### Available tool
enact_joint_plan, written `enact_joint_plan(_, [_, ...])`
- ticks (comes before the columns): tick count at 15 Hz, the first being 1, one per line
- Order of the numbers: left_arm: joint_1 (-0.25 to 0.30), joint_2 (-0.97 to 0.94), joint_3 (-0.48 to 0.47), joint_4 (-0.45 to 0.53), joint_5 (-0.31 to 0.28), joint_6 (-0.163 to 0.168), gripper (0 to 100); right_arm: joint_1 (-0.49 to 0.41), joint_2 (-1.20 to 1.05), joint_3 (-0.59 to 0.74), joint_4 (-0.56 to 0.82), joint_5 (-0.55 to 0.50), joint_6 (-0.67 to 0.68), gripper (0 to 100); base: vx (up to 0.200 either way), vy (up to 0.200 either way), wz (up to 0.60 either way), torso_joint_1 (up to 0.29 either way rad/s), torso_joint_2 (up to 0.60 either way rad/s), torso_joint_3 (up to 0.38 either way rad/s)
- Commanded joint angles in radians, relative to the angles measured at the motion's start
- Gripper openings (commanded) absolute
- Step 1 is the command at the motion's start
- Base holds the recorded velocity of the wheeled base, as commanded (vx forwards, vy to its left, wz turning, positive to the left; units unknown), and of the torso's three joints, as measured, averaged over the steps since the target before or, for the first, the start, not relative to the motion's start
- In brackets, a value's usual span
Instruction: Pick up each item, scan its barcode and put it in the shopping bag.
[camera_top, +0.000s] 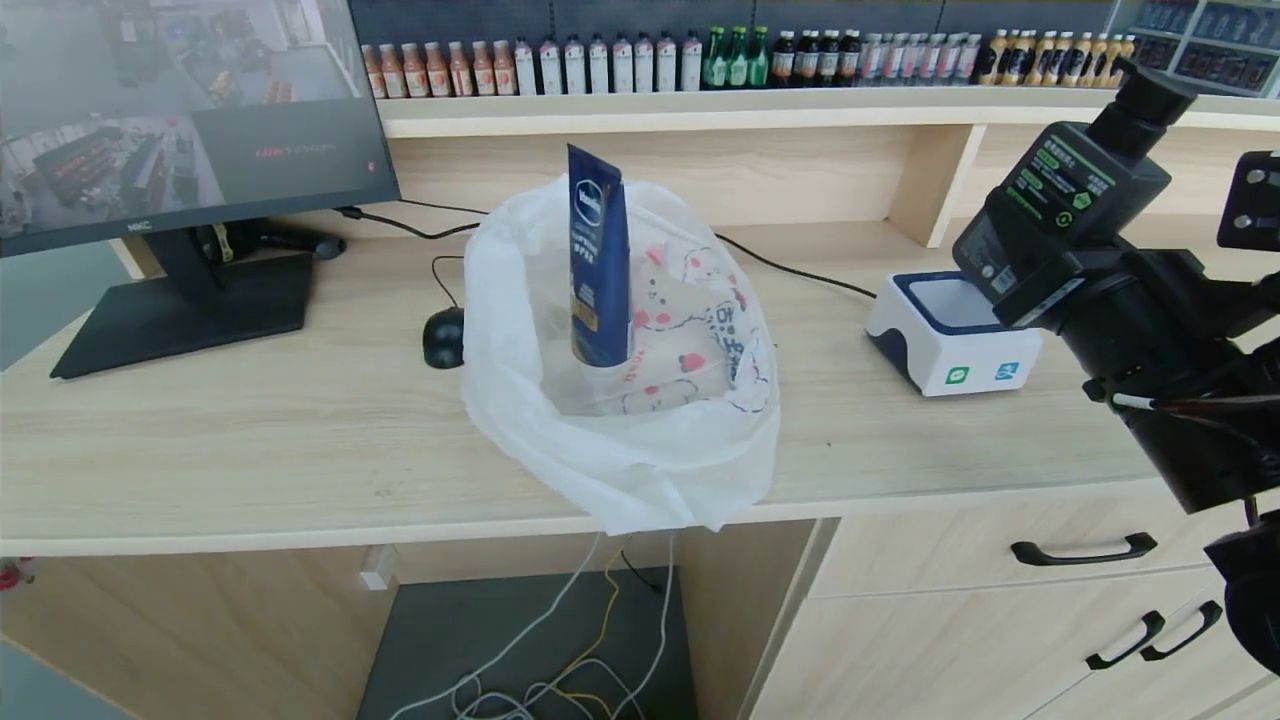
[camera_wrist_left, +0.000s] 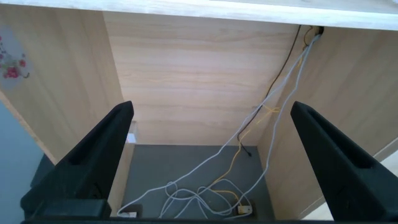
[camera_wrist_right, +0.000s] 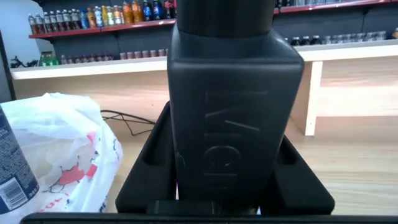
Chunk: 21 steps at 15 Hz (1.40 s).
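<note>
Pale wooden counter (camera_top: 250, 440) runs before me, with a monitor (camera_top: 180, 110) at its left end. My right gripper (camera_top: 1060, 285) is clamped on a black bottle (camera_top: 1070, 195), tilted just above the white-and-blue barcode scanner (camera_top: 950, 345). My left gripper (camera_wrist_left: 211, 112) hangs below the counter edge, fingers spread wide, facing loose cables (camera_wrist_left: 205, 186). The white shopping bag (camera_top: 620, 450) stands mid-counter, with a blue tube (camera_top: 598, 260) upright inside beside a printed packet (camera_top: 690, 350).
</note>
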Motion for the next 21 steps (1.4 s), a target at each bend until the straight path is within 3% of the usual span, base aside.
enact_joint_plan(1, [0.0, 0.0, 0.0, 0.0, 0.0, -0.001, 100, 0.001, 0.008, -0.011, -0.002, 0.011, -0.001, 0, 0.0, 0.2, 0.0, 0.012, 0.01, 0.002])
enact_joint_plan(5, [0.0, 0.0, 0.0, 0.0, 0.0, 0.002, 100, 0.013, 0.028, -0.044, -0.002, 0.018, -0.001, 0, 0.0, 0.2, 0.0, 0.001, 0.0, 0.0])
enact_joint_plan(14, [-0.001, 0.0, 0.0, 0.0, 0.0, 0.005, 100, 0.073, 0.146, -0.227, 0.015, 0.045, -0.011, 0, 0.0, 0.0, 0.0, 0.0, 0.0, 0.0])
enact_joint_plan(17, [0.0, 0.0, 0.0, 0.0, 0.0, 0.005, 100, 0.146, 0.214, -0.302, 0.017, 0.06, -0.008, 0, 0.0, 0.0, 0.0, 0.0, 0.0, 0.0])
enact_joint_plan(21, [-0.001, 0.0, 0.0, 0.0, 0.0, 0.005, 100, 0.202, 0.292, -0.287, 0.023, 0.06, -0.011, 0, 0.0, 0.0, 0.0, 0.0, 0.0, 0.0])
